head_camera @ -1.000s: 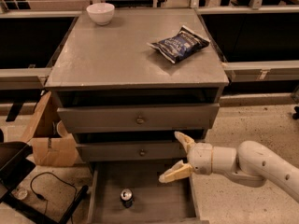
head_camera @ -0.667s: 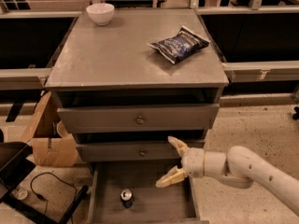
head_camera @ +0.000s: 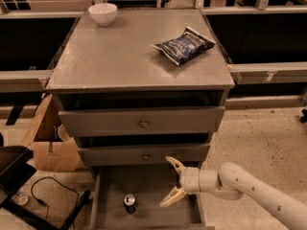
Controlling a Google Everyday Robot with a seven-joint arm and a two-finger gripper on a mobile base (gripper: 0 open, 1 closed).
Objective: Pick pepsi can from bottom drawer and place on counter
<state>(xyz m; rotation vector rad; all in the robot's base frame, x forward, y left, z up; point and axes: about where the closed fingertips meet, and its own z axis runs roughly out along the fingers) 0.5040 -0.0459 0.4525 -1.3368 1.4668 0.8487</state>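
Note:
The pepsi can stands upright on the grey floor of the open bottom drawer, left of centre. My gripper is open and empty, over the drawer's right half, about a can's height above the floor and to the right of the can. Its two pale fingertips point left toward the can. The counter is the cabinet's grey top above the two knobbed drawers.
A dark-blue chip bag lies at the counter's right back and a white bowl stands at its back left corner. A cardboard box and a black cable lie on the floor to the left of the cabinet.
My gripper has moved mostly down over the open bottom drawer, closer to the can. The can, bag and bowl have not moved.

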